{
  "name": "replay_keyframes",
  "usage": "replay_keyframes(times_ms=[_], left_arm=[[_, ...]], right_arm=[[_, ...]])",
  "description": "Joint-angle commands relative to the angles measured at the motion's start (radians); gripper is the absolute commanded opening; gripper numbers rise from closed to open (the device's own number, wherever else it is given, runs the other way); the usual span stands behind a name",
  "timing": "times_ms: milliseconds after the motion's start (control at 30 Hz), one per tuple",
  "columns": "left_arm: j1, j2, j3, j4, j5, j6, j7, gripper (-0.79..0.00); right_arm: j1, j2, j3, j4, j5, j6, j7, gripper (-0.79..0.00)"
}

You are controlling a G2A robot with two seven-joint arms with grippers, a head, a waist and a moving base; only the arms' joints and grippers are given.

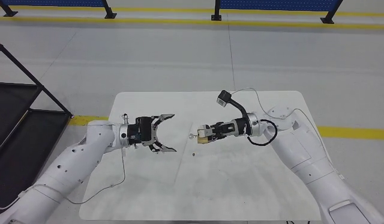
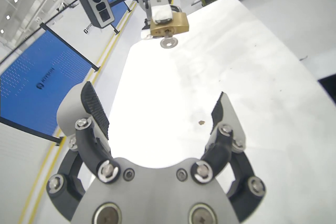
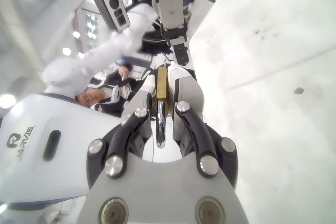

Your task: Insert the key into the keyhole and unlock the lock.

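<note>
My left gripper (image 2: 155, 92) sits closest to the lens, its fingers spread wide with nothing between the ribbed pads (image 2: 92, 104). It is held above the white table (image 2: 262, 64), facing the brass padlock (image 2: 170, 24) and apart from it. The right gripper (image 3: 162, 80) is clamped on the padlock body, one finger on each broad face, holding it clear of the tabletop. The silver key (image 2: 168, 41) is seated in the keyhole (image 2: 167, 32) on the padlock's end toward the left gripper. Its round bow projects free, touched by neither gripper. The steel shackle (image 3: 160, 128) runs from the padlock's opposite end back toward the right wrist; I cannot tell whether it is latched. A small brown speck (image 2: 201, 122) lies on the table, on the left gripper's side of the padlock.
</note>
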Motion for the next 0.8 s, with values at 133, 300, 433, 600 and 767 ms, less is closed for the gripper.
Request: replay_keyframes(times_ms=[133, 300, 433, 600, 767], left_arm=[[-0.002, -0.004, -0.006, 0.006, -0.156, -0.064, -0.101, 0.0], [-0.002, -0.004, -0.006, 0.006, -0.156, -0.064, -0.101, 0.0], [0.005, -0.006, -0.004, 0.007, -0.18, -0.069, -0.099, 0.0], [0.008, 0.0, 0.071, 0.016, -0.523, -0.145, -0.206, 0.0], [-0.062, 0.041, 0.193, 0.002, -1.071, -0.145, -0.591, 0.0]], right_arm=[[0.0, 0.0, 0.0, 0.0, 0.0, 0.0, 0.0, -0.785], [0.0, 0.0, 0.0, 0.0, 0.0, 0.0, 0.0, -0.785], [0.0, 0.0, 0.0, 0.0, 0.0, 0.0, 0.0, -0.785], [0.0, 0.0, 0.0, 0.0, 0.0, 0.0, 0.0, -0.785], [0.0, 0.0, 0.0, 0.0, 0.0, 0.0, 0.0, -0.785]])
